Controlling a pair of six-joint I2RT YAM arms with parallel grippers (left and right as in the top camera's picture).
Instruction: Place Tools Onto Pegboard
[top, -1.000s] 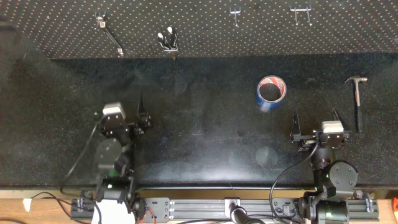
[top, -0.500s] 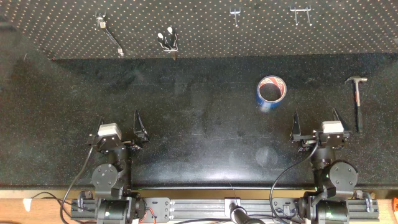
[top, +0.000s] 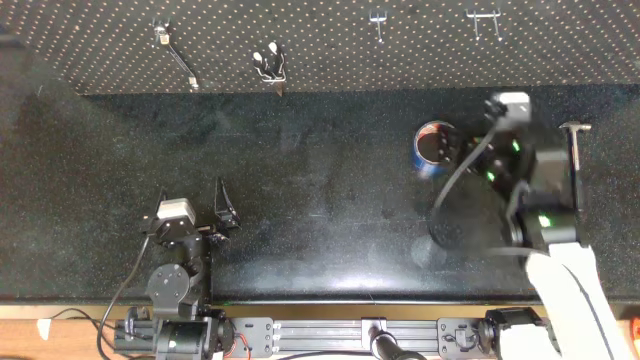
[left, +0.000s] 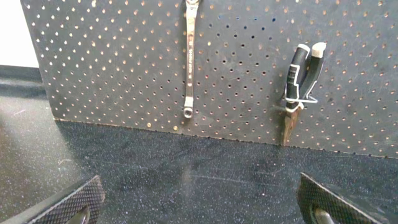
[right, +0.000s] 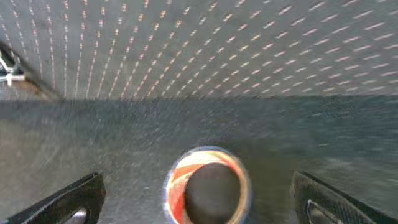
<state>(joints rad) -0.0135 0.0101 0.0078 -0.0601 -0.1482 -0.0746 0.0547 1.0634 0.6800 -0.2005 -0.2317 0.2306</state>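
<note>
Black speckled tabletop (top: 320, 180): carries the two things not yet hung, the roll and the hammer, both toward its right end, below the board.
Dark perforated pegboard (left: 112, 62): stands upright along the tabletop's far edge, so tools can hang against it by their own weight.
Silver combination wrench (left: 189, 59): hangs straight down from its upper end, and looks settled.
Black-and-white-handled pliers (left: 301, 78): sit handles-up in a wire hook, nose pointing down at the tabletop.
Bare metal hooks (top: 484, 20): sit on the board's right part, above the roll and hammer, likely the places left for them.
Blue, red and white roll of tape (right: 208, 154): seems to lie flat on the tabletop, hole upward, near the board's foot. That open core is what would let it slip over a hook.
Grey steel hammer (top: 576, 150): lies flat to the right of the roll and apart from it, head toward the board.
Right jaws: spread wide and empty, one finger to each side of the roll and touching neither side, lined up to straddle it, I judge.
Left jaws: released and empty, low near the arm's base, facing the wrench and pliers, well apart from both.
</note>
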